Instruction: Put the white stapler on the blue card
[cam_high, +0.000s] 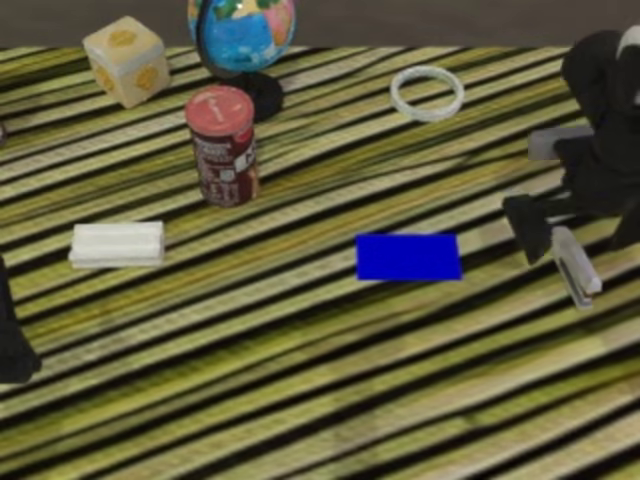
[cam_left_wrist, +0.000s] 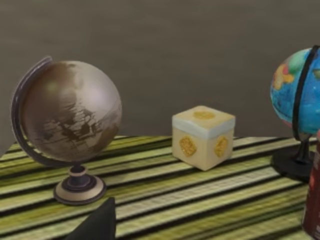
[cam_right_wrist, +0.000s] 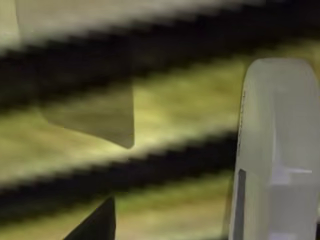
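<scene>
A desk (cam_high: 300, 400) covered in green, yellow and black stripes fills the top view, a plain grey-brown wall behind it. At the right edge the right pincer (cam_high: 585, 228) hangs over the white stapler (cam_high: 576, 266), its fingers spread either side; the stapler lies on the desk, to the right of the blue card (cam_high: 408, 257) and clear of it. The left pincer (cam_high: 12, 350) sits at the left edge; whether it is spread cannot be told.
</scene>
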